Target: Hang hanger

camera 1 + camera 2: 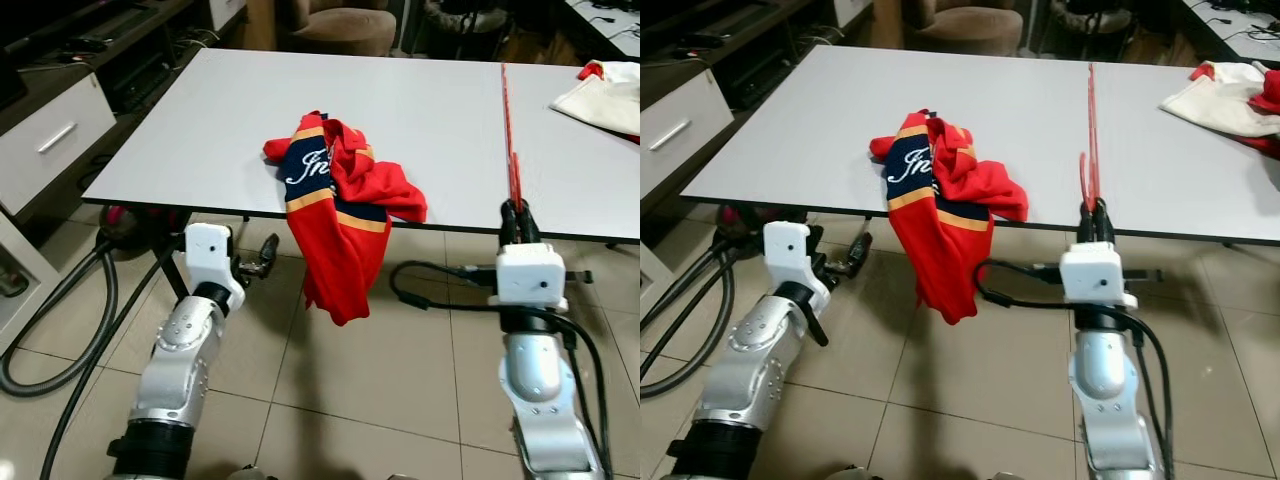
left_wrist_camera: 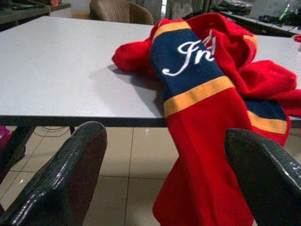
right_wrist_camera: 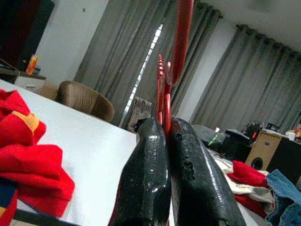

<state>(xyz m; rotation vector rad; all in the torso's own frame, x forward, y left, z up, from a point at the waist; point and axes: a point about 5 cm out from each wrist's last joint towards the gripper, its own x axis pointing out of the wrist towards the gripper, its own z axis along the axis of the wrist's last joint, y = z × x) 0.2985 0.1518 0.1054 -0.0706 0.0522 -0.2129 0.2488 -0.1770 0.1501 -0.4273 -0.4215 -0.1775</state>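
Two risks stand out, both my own reading of the scene. The right gripper [image 1: 1095, 212] pinches the red hanger [image 1: 507, 130] only at its near end, so the long thin frame, which points away over the table [image 1: 200, 130], could twist or slip between the fingers [image 3: 150, 174] if the arm swings fast. The shirt [image 1: 340, 200] is the other worry: about half of it droops off the near table edge, and a nudge or a loose grab could drag the whole thing to the floor.

Nearest the robot, the left gripper [image 1: 262, 255] sits just in front of the table edge, beside the hanging part of the shirt. Its fingers [image 2: 61, 179] are spread wide and hold nothing; they aim at the drooping cloth without touching it.

Slightly farther out, the right gripper is at the table's near edge, clenched tight on the hanger, with no gap showing between the fingers around the red bar. The hanger rises from them and leans out over the tabletop.

Farther still, more clothes [image 1: 610, 95] lie at the far right corner.
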